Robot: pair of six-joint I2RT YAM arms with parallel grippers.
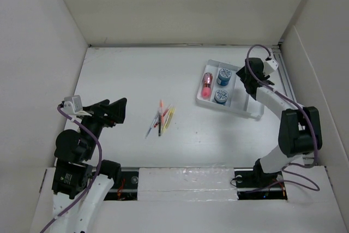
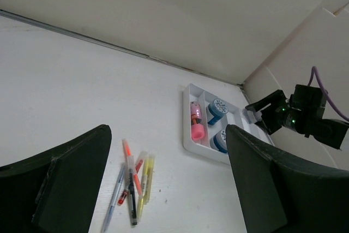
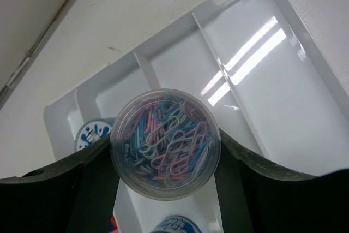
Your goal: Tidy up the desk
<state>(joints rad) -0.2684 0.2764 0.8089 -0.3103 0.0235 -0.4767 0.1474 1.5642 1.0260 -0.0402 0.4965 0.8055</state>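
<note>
On the white desk [image 1: 136, 75] a loose pile of pens and highlighters [image 1: 162, 117] lies near the middle. It also shows in the left wrist view as pens [image 2: 132, 186]. My left gripper [image 1: 120, 110] hovers open to the left of them, holding nothing. My right gripper [image 3: 165, 159] is shut on a clear round tub of pastel paper clips [image 3: 165, 143], held above a white compartmented tray [image 3: 256, 80]. From the top view the right gripper [image 1: 246, 83] covers the tub at the tray's right side.
The tray [image 1: 229, 107] at the back right holds a pink capped item [image 1: 206, 84] and two blue-lidded tubs [image 1: 224, 76] [image 1: 221, 96]. Its long right compartment [image 3: 272, 69] is bare. White walls enclose the left, back and right, and a rail [image 1: 180, 175] runs along the front.
</note>
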